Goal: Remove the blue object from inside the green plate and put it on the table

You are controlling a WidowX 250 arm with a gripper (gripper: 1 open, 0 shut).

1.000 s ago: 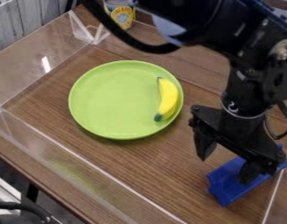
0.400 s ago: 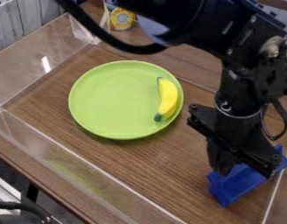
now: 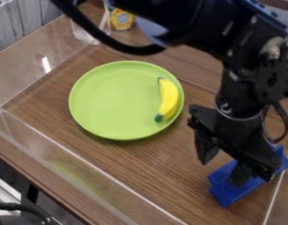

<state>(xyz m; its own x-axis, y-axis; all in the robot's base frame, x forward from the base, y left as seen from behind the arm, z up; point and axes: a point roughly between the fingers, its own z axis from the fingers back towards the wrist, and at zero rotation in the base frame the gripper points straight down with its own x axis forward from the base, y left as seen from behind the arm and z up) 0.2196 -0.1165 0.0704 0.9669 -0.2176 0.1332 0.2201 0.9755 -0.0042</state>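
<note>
A deep-blue rectangular block (image 3: 232, 191) lies on the brown wood-grain table (image 3: 144, 169), at the lower right of the view. It is outside the green plate, set at a slant, and part of it is hidden by the black gripper (image 3: 238, 167) above. The gripper points down over the block, its jaws spread wide apart. One finger reaches down on the left side, just beside the block, and the other overlaps the block in the view. Whether either finger touches the block cannot be told, and no grip on it can be made out.

To the upper left of the block, well apart from it, the large round lime-green plate (image 3: 105, 98) rests flat on the table. A yellow banana (image 3: 169, 97) lies near the plate's right-hand rim, running roughly up and down the view, with a darker, greenish tip at its lower end.

The dark robot arm (image 3: 193, 19) comes in from the top, with a thick black cable (image 3: 102, 33) curving beside it. Behind the plate, at the top edge, stands a can (image 3: 120, 18) with a yellow and blue pattern, partly covered by the cable. A clear acrylic wall (image 3: 53, 156) runs diagonally along the table's lower left edge.
</note>
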